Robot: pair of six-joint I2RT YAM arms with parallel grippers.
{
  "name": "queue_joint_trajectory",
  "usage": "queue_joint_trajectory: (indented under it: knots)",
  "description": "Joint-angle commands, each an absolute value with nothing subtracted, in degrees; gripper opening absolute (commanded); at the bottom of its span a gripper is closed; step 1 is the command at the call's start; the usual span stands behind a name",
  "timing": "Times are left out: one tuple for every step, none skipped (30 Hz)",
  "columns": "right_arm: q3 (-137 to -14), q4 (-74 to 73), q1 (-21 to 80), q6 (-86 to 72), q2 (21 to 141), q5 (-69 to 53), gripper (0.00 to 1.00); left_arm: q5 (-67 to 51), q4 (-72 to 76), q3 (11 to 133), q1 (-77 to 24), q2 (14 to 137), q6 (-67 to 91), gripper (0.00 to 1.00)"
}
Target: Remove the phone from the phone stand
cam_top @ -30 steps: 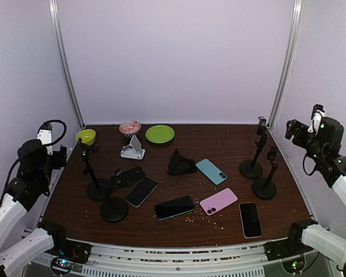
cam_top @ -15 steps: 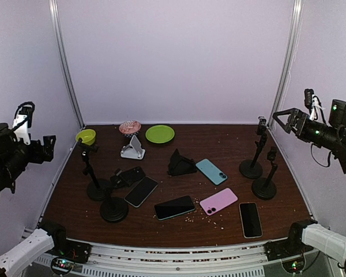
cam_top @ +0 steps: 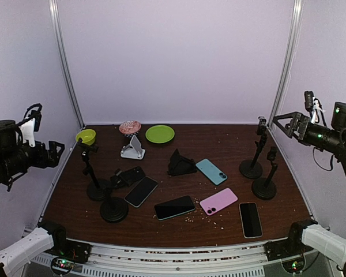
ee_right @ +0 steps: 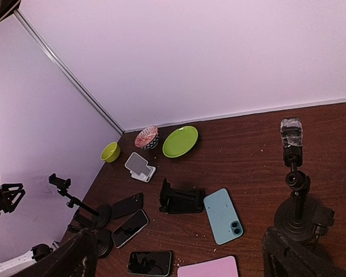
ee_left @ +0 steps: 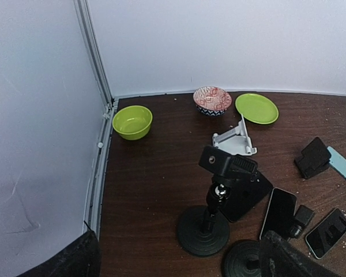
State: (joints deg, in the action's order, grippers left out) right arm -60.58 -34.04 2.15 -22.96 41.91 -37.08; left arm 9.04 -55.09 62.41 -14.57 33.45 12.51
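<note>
A dark brown wooden bench [cam_top: 230, 144], seen from overhead, has a black folding wedge stand [cam_top: 180, 163] at its middle. Six phones lie around the wedge:

- a pale blue phone [cam_top: 211, 171] just to its right
- a pink phone [cam_top: 218, 201] nearer the front
- four black phones

One tilted black phone [cam_top: 131, 175], left of the wedge, lies clear of a pole stand's raised head.

Four tall black pole stands [cam_top: 264, 179] flank the wedge, two on each side. Behind it are a lime-green bowl [cam_top: 85, 136], a red patterned bowl [cam_top: 130, 126], a green plate [cam_top: 160, 134] and a white angled stand [cam_top: 132, 148].

The left claw [cam_top: 51, 151] and right claw [cam_top: 282, 122] hang beyond the bench's sides. Each wrist view shows its own fingers [ee_left: 69, 259] [ee_right: 294, 254] spread wide, gripping nothing.

The left wrist view misses the right-hand poles. The right wrist view misses the black phone nearest the front.
</note>
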Motion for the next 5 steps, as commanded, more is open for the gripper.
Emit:
queue_joint_trajectory:
  knots:
    - [-59.61,-33.55,1.93,-23.54,41.52,-36.40,1.00,7.47,-54.76,62.26,-14.39,32.49,12.88,0.98]
    - [-59.73,-33.46,1.93,-23.56,41.80,-36.59,0.99,7.39,-54.76,62.00,-14.41,32.37,12.84,0.98]
    - [-59.90,-33.22,1.93,-23.81,42.13,-36.87,0.99,7.36,-54.76,61.82,-14.41,32.31,12.76,0.98]
    - [-60.01,-32.82,1.93,-24.17,42.21,-36.83,1.00,7.37,-54.76,61.63,-14.41,32.27,12.75,0.98]
    - [-59.96,-32.13,1.93,-24.81,42.14,-37.09,1.00,7.32,-54.69,61.53,-14.39,32.32,12.74,0.98]
